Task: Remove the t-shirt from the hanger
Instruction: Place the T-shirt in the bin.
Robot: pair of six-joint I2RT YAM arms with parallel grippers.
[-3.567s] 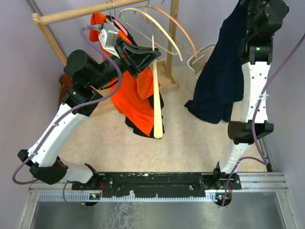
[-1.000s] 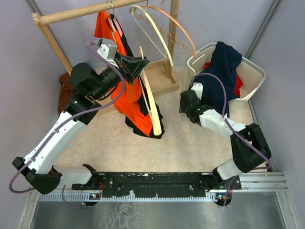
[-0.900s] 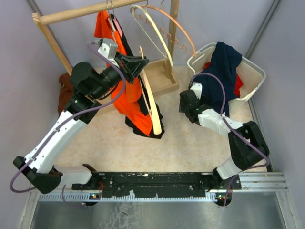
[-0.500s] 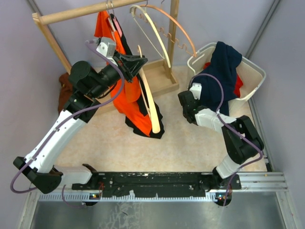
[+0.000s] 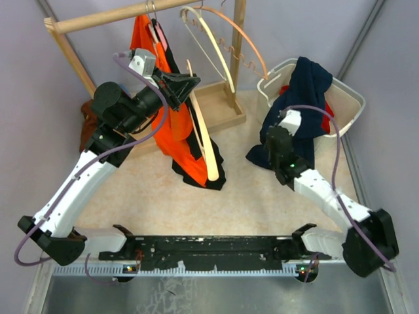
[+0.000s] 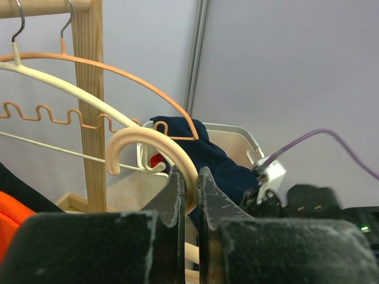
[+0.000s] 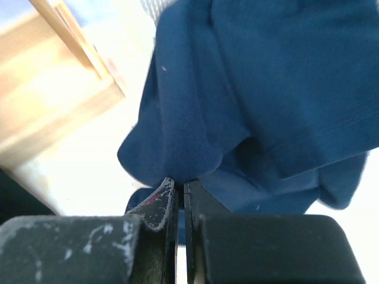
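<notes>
A navy t-shirt (image 5: 308,82) lies draped over the rim of a white basket (image 5: 348,98), its lower end trailing to the floor. My right gripper (image 5: 273,136) is shut on a fold of that lower end; the wrist view shows the navy cloth (image 7: 266,89) pinched between the jaws (image 7: 180,184). My left gripper (image 5: 186,84) is shut on the hook of a bare cream hanger (image 5: 201,131), which hangs down in front of an orange shirt (image 5: 180,140). In the left wrist view the hook (image 6: 151,139) curls up out of the closed jaws (image 6: 189,177).
A wooden rack rod (image 5: 98,19) carries the orange shirt on its hanger and two empty hangers (image 5: 222,39). The rack's wooden base (image 5: 216,104) stands between the arms. A brown garment (image 5: 88,127) lies at the left wall. Red cloth (image 5: 327,118) lies in the basket.
The right arm lowered the navy t-shirt from high up onto the basket, then drew its gripper right and nearer with the cloth. The left gripper with the hanger drifted slightly left.
</notes>
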